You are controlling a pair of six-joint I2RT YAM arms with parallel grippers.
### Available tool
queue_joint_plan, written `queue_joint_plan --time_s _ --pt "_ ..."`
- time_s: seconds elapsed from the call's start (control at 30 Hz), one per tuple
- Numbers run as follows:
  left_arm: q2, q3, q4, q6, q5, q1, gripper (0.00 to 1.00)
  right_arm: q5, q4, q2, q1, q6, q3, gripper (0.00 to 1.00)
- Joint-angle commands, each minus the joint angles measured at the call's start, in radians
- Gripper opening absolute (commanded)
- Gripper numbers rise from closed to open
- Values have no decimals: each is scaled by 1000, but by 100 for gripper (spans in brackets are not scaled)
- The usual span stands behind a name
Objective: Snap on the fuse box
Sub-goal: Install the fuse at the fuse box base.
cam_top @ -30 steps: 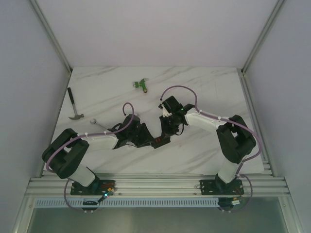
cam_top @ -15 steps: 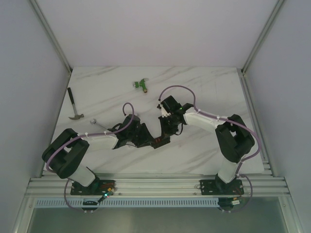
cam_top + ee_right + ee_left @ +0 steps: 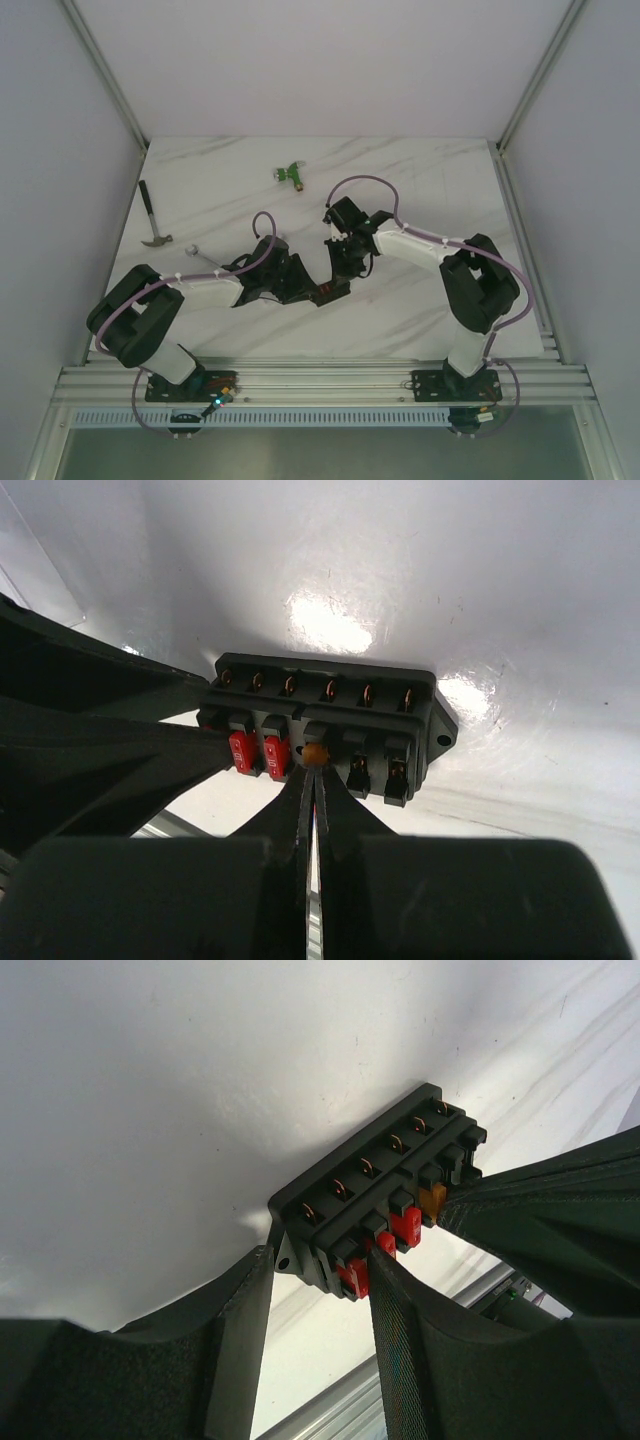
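Note:
The fuse box (image 3: 385,1195) is a black block with a row of slots, and three red fuses (image 3: 258,752) and an orange fuse (image 3: 316,753) sit in it. My left gripper (image 3: 320,1260) is shut on one end of the box and holds it just above the marble table (image 3: 430,180). My right gripper (image 3: 316,770) is shut, with its tips pressed against the orange fuse in the box (image 3: 330,715). From above, both grippers meet at the box (image 3: 330,291) in the table's middle.
A green T-shaped connector (image 3: 291,175) lies toward the back of the table. A hammer (image 3: 152,222) lies at the left edge, with a small pale piece (image 3: 195,250) near it. The metal rail (image 3: 320,385) with the arm bases runs along the front.
My right gripper has closed fully and its wrist has shifted slightly to the left. The left arm and the fuse box have stayed put.

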Motion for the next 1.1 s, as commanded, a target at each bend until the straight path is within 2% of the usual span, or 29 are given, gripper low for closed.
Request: queue_joint_plan --time_s 0.0,0.27,0.33,0.43,0.53,0.6,0.83,0.97,1.07 --pt "20 -8 -18 6 -7 5 51 448 -229 278 9 -60 -157 0" --pt "21 -16 -19 2 -12 7 51 519 -221 335 8 -51 -149 0" --pt "12 -20 -18 1 -19 7 51 458 -198 315 23 -75 -117 0" --pt "-11 -26 -21 -3 -39 11 51 265 -140 239 64 -116 -36 0" --pt "-35 -24 -34 3 -60 14 52 137 -83 157 92 -128 51 0" --pt "-49 -21 -39 10 -72 17 52 98 -63 102 96 -133 95 7" --pt "-83 9 -44 27 -106 19 58 137 -60 -44 69 -158 209 30" --pt "-111 12 -46 35 -127 20 62 216 -36 -72 17 -148 207 38" --pt "-117 20 -49 44 -144 23 68 309 -36 -30 -17 -130 241 43"
